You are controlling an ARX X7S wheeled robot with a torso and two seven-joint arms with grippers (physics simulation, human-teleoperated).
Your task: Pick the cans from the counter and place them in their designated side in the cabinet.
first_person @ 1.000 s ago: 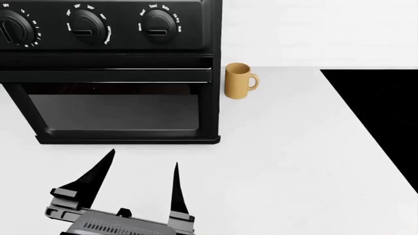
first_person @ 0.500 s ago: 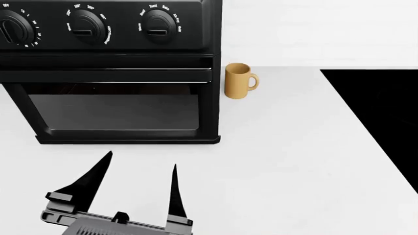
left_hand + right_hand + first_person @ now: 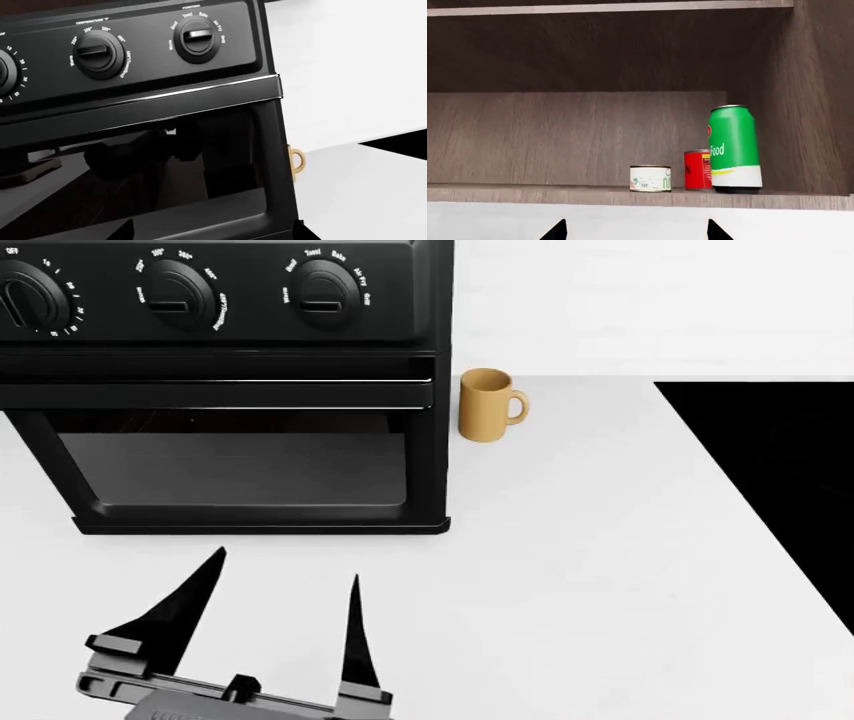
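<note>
In the right wrist view, the tall green can (image 3: 734, 149) with a red logo stands upright on the wooden cabinet shelf (image 3: 560, 194), close to the right wall. The short tin with a pale label (image 3: 650, 178) stands to its left on the same shelf. My right gripper (image 3: 635, 226) is open and empty, in front of and below the shelf, apart from both cans. My left gripper (image 3: 284, 568) is open and empty over the white counter (image 3: 601, 590), just in front of the black toaster oven (image 3: 227, 390). No can shows on the counter.
A small red can (image 3: 697, 170) stands between the tin and the green can. A tan mug (image 3: 491, 405) stands beside the oven's right side; its handle shows in the left wrist view (image 3: 298, 162). The black cooktop (image 3: 787, 470) lies at the right.
My left gripper has drawn back a little toward the near edge of the counter, still open. Nothing else has moved.
</note>
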